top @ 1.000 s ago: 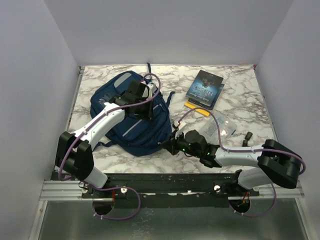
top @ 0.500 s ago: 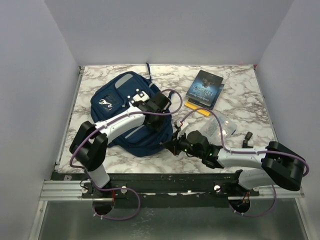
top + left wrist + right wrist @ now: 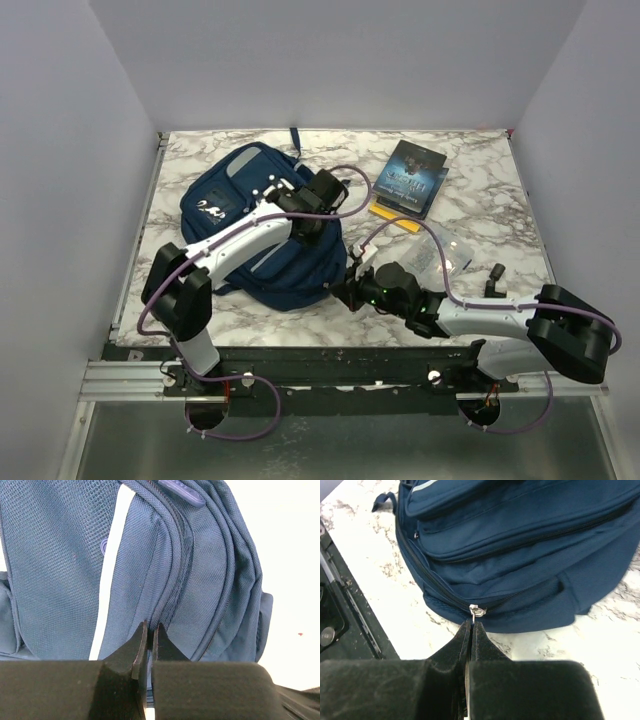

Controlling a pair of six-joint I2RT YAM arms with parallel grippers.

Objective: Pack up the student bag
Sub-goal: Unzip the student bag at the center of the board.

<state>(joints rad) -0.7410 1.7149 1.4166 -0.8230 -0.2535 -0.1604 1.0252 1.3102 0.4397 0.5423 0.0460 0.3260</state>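
Observation:
The student bag (image 3: 235, 205), navy blue with pale stripes, lies flat on the left half of the marble table. My left gripper (image 3: 309, 234) is over the bag's right side. In the left wrist view it (image 3: 150, 629) is shut, pinching the bag's (image 3: 60, 555) fabric along a zip seam. A blue rubber zip tab (image 3: 181, 491) lies farther up that seam. My right gripper (image 3: 348, 290) is at the bag's near right corner. In the right wrist view it (image 3: 471, 625) is shut on the small metal zip pull (image 3: 478, 611) of the bag (image 3: 520, 540).
A dark-covered book (image 3: 411, 177) lies at the back right, with a yellow item (image 3: 393, 217) partly under it. A clear plastic pouch (image 3: 446, 250) and a small black object (image 3: 497, 272) sit behind the right arm. Grey walls enclose the table.
My left gripper closed on the seam. The right gripper stayed on the zip pull.

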